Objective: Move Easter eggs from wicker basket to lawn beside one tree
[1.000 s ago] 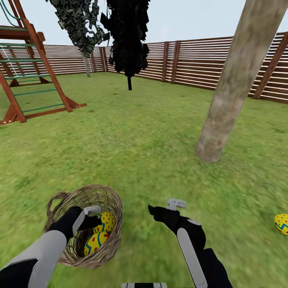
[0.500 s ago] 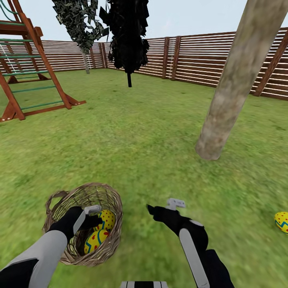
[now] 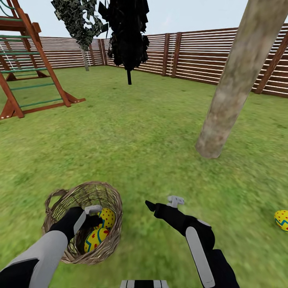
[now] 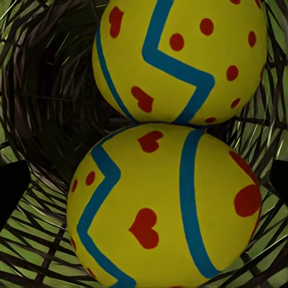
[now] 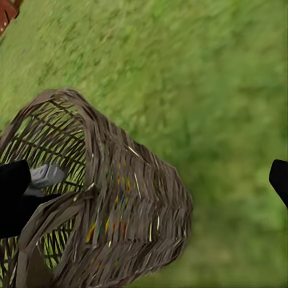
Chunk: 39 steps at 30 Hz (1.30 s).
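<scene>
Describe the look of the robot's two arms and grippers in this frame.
Both arms have pale grey forearm shells over black joints and wrists. The left gripper and right gripper are black, with dark pointed fingers, each carrying a small light-grey bracket. No cables or markings are visible.

Third egg [image 3: 282,220] cut by the head view's edge; tree [image 3: 236,80] crown cropped; left gripper [image 3: 93,216] fingertips hidden inside basket [image 3: 112,200].

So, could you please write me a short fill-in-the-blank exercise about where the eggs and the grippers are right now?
1. The wicker basket holds ____ Easter eggs.
2. The ____ gripper reaches into the basket.
3. A third egg lies on the ____, to the right of the tree.
4. The right gripper holds ____.

Missing words: two; left; lawn; nothing
</scene>
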### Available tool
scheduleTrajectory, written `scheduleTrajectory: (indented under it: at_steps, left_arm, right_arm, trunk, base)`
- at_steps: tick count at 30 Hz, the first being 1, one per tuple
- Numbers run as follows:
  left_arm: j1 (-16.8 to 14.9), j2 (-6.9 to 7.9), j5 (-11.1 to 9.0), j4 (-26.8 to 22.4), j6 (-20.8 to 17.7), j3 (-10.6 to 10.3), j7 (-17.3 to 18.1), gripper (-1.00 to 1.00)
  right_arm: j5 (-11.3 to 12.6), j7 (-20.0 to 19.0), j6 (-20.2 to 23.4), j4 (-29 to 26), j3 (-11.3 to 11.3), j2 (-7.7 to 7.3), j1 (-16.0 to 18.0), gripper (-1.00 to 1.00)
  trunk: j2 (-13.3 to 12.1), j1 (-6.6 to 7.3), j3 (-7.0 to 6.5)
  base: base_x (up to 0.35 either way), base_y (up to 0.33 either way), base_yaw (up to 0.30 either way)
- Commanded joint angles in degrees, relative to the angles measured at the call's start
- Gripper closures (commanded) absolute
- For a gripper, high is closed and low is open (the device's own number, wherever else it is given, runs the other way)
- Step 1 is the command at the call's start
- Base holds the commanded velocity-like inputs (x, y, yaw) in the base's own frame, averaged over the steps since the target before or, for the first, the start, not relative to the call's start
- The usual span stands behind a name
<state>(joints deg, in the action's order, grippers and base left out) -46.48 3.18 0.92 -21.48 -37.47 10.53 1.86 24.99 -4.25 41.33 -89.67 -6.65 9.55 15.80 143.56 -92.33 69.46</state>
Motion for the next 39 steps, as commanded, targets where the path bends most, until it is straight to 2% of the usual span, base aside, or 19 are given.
scheduleTrajectory:
  at_steps: [1,8,15,18,22,31,36,39]
  left_arm:
    - [0.0,-0.08,0.1,0.0,-0.3,0.4,0.2,-1.00]
    - [0.0,-0.51,0.6,0.1,-0.3,0.3,-1.3,-1.00]
    - [0.0,-0.70,1.3,1.1,0.6,0.1,-4.2,-1.00]
    - [0.0,-0.76,2.4,1.5,1.0,-1.1,-4.4,-1.00]
    - [0.0,-0.76,2.7,1.6,1.2,-2.0,-4.4,-1.00]
    - [0.0,-0.52,2.5,1.6,1.3,-2.3,-2.7,-1.00]
    - [0.0,-0.23,2.6,1.5,1.3,-2.6,2.4,-1.00]
    - [0.0,-0.09,2.7,1.5,1.3,-2.6,3.7,-1.00]
  right_arm:
    - [-0.2,-0.3,0.3,0.0,0.1,0.03,0.0,-1.00]
    - [-0.2,-0.2,0.4,0.0,0.2,0.03,0.0,-1.00]
    - [-0.2,-0.2,0.4,0.0,0.2,0.05,0.0,-1.00]
    - [-0.2,-0.2,0.4,0.0,0.2,0.03,0.0,-1.00]
    - [-0.2,-0.2,0.4,0.0,0.2,0.03,0.0,-1.00]
    - [-0.2,-0.2,0.4,0.0,0.1,0.03,0.0,-1.00]
    - [-0.2,-0.2,0.5,0.0,0.1,0.04,0.0,-1.00]
    - [-0.2,-0.2,0.5,0.0,0.1,0.05,0.0,-1.00]
  trunk:
    - [0.0,0.01,0.05]
    - [0.0,0.01,0.05]
    - [0.1,-0.14,1.38]
    - [0.1,-0.14,1.38]
    - [0.1,-0.14,1.38]
    - [0.1,-0.14,1.38]
    - [0.1,-0.14,1.38]
    - [0.1,-0.14,1.38]
  base:
    - [0.000,0.000,0.000]
    - [0.000,0.000,0.000]
    - [0.000,0.000,0.000]
    - [0.000,0.000,0.000]
    - [0.000,0.000,0.000]
    - [0.000,0.000,0.000]
    - [0.000,0.000,0.000]
    - [0.000,0.000,0.000]
